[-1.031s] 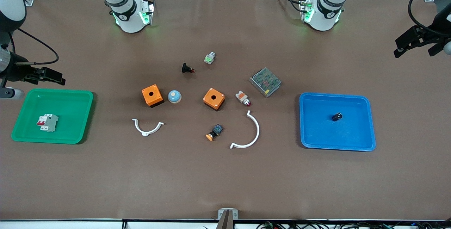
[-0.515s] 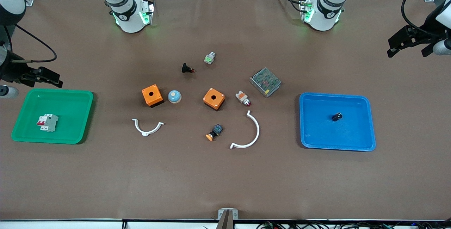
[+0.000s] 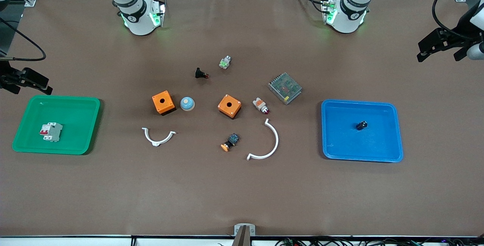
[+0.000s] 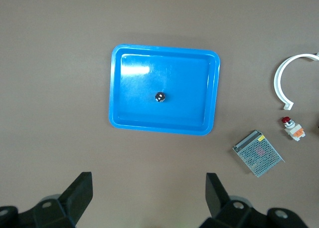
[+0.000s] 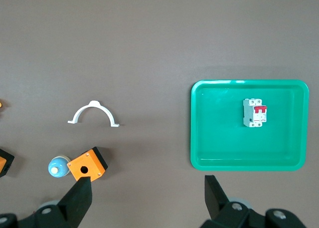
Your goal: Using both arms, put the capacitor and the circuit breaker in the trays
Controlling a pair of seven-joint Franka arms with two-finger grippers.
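The capacitor (image 3: 361, 125) is a tiny black cylinder lying in the blue tray (image 3: 359, 103) at the left arm's end of the table. It also shows in the left wrist view (image 4: 160, 97), inside the blue tray (image 4: 164, 50). The circuit breaker (image 3: 51, 131), white-grey with red toggles, lies in the green tray (image 3: 60, 98) at the right arm's end. It also shows in the right wrist view (image 5: 254, 113), in the green tray (image 5: 249, 82). My left gripper (image 3: 429, 47) (image 4: 148, 178) is open and empty, high over the table's end. My right gripper (image 3: 32, 80) (image 5: 147, 182) is open and empty, high beside the green tray.
Between the trays lie two orange boxes (image 3: 163, 102) (image 3: 229, 106), a blue dome button (image 3: 187, 103), a grey mesh unit (image 3: 284, 87), two white curved clips (image 3: 159, 137) (image 3: 266, 144), an orange-capped button (image 3: 230, 142), a white-and-orange piece (image 3: 261, 105) and a black red-tipped piece (image 3: 200, 73).
My right gripper has drawn outward toward the right arm's end of the table, away from the green tray. My left gripper has shifted only slightly. Nothing on the table has moved.
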